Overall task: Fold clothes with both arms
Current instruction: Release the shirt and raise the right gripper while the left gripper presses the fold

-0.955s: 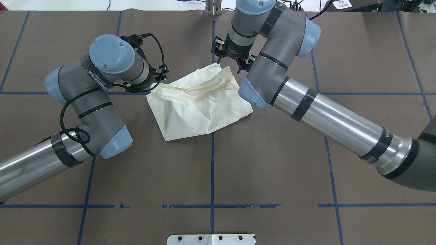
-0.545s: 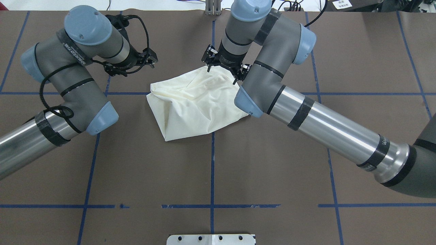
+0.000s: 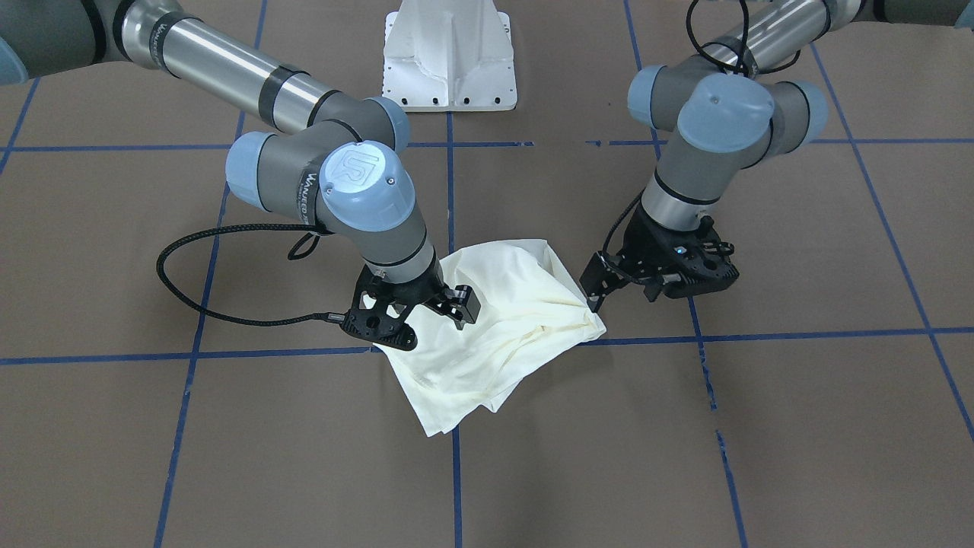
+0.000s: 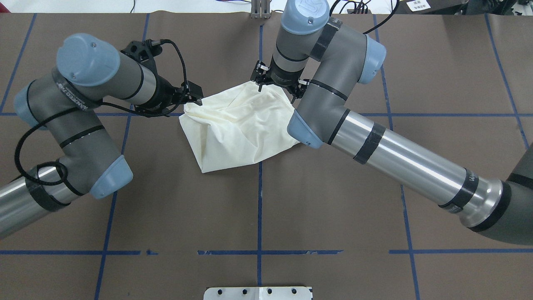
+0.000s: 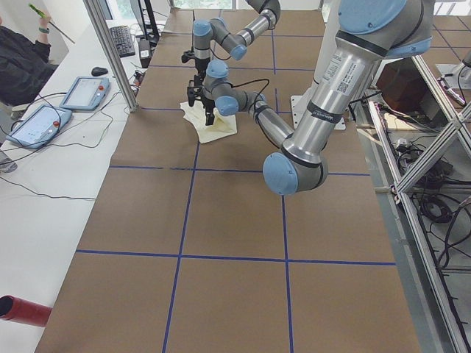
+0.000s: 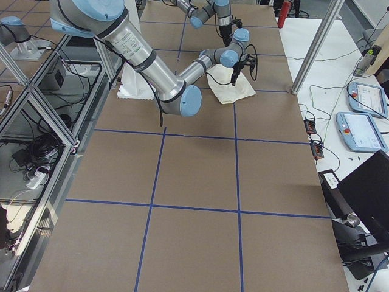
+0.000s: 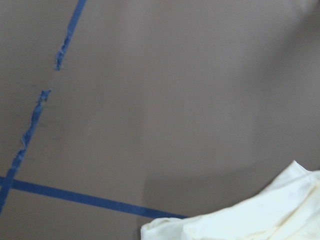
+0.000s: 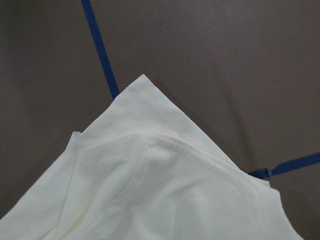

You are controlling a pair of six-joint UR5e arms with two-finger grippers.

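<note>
- The cream long-sleeved T-shirt (image 4: 239, 129) lies as a loosely folded, wrinkled bundle on the brown paper-covered table (image 4: 333, 200). It sits on the far half, over the point where two blue tape lines (image 4: 259, 200) cross. Only plain fabric faces up; no print shows.
- The right grey metal arm with light blue joint caps (image 4: 399, 154) reaches in over the bundle's right side.
- The right black two-finger gripper (image 4: 277, 83) points down at the shirt's far edge with its jaws wide apart. In the front-facing view, one finger is at the cloth's edge by the tape line and the other is over the fabric. Whether either one presses on the cloth cannot be told.
- The right wrist camera looks straight down on a pointed corner of the shirt with a stitched seam.
- The left grey metal arm (image 4: 79, 125), trailing a black cable (image 4: 25, 141), bends in from the other side.
- The left black gripper (image 3: 658, 288) is well above the table, just beside the shirt's left corner. Its jaws look spread and hold nothing, and one finger (image 3: 596, 285) is nearest the cloth.
- The left wrist camera shows mostly bare table and tape, with the shirt's corner at the lower right.
- A white pedestal base (image 3: 449, 53) stands at the robot's edge of the table.
</note>
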